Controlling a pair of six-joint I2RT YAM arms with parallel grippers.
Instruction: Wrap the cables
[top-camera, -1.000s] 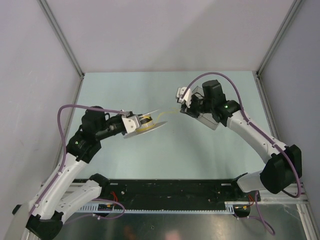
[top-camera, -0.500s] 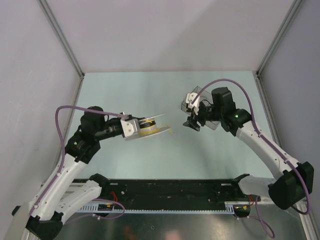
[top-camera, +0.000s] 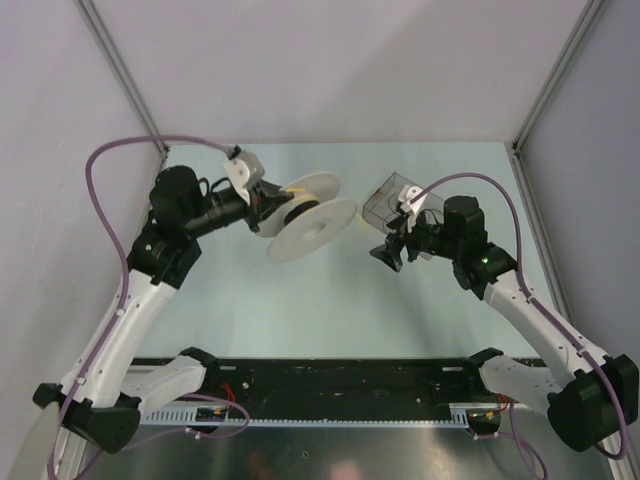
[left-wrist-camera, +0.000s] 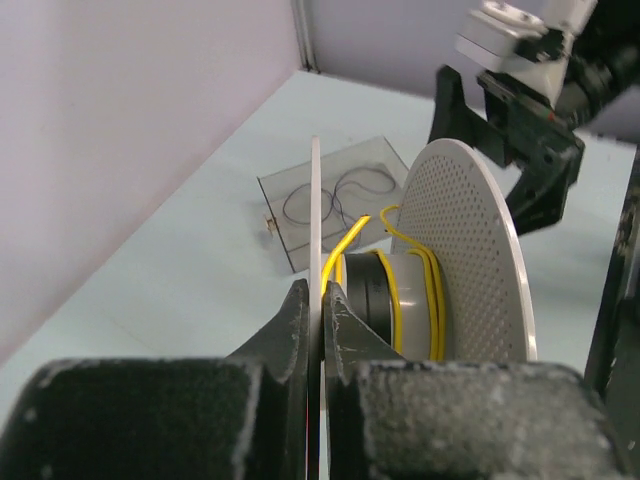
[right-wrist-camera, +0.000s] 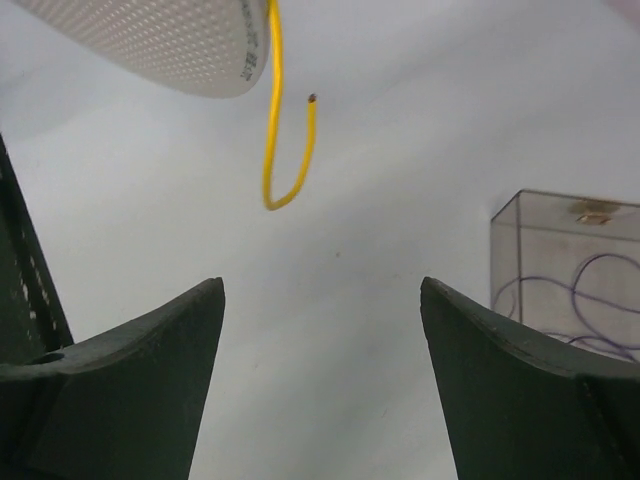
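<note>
Pale green table (top-camera: 300, 320) enclosed by plain lilac-grey walls (top-camera: 330, 70); metal posts (top-camera: 122, 75) at both rear corners; black rail (top-camera: 350, 385) along near edge; even, diffuse light.

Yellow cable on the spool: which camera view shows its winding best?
The left wrist view: the cable shows up close, wound around the hub of the spool between its two discs. The top view gives only a yellow sliver between the discs; the right wrist view shows just its loose end hanging past a disc's rim.
</note>
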